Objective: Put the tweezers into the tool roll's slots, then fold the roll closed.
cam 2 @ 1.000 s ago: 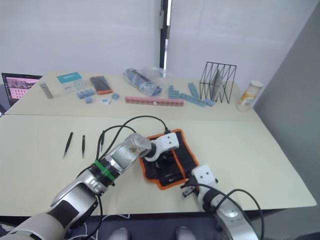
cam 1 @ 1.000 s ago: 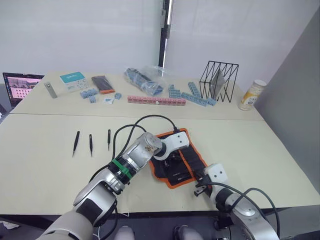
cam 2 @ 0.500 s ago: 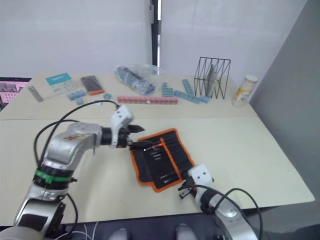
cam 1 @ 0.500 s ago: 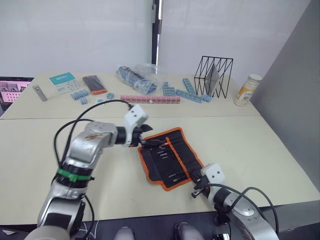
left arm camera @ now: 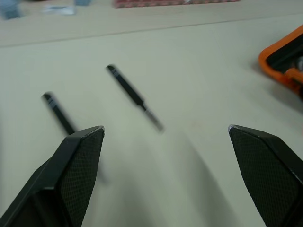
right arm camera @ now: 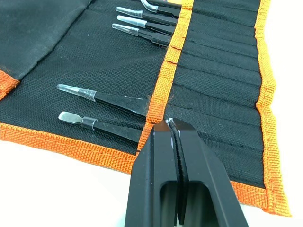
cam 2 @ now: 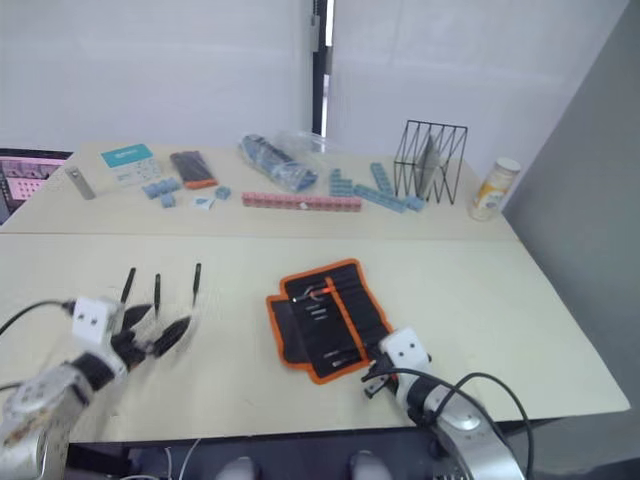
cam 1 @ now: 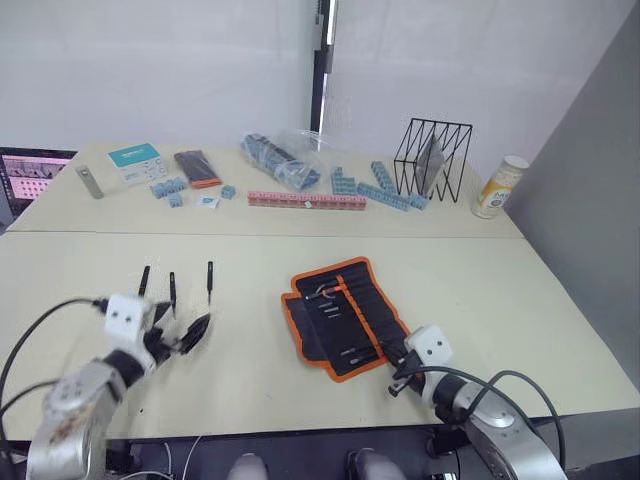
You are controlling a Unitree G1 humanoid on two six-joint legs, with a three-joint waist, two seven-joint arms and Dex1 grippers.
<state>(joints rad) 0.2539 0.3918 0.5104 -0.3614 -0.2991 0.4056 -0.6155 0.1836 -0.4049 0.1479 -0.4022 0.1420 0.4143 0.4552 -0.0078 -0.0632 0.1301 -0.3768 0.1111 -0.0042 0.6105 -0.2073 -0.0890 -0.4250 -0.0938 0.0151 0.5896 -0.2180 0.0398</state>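
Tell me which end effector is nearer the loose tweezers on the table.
Left. The left end effector hovers open just beside the loose tweezers; the right end effector sits shut at the tool roll, far across.

table [cam 1: 480,280] | tool roll [cam 1: 345,315] | tweezers [cam 1: 172,288] | wire rack [cam 1: 432,160]

In the left wrist view the tool roll [left arm camera: 284,64] is cut off by the picture's edge, leaving just an orange-edged corner. The 2 tweezers [left arm camera: 134,97] there are blurred, and the lower end of 1 passes behind a finger [left arm camera: 75,175] of the left gripper [left arm camera: 182,177]. In the right wrist view the right gripper [right arm camera: 176,172] covers part of the roll's orange strip [right arm camera: 163,94], and each tweezer's handle end is hidden inside the slots [right arm camera: 218,71]. In the head views the blue pieces [cam 1: 385,195] on the far table are too small to identify.
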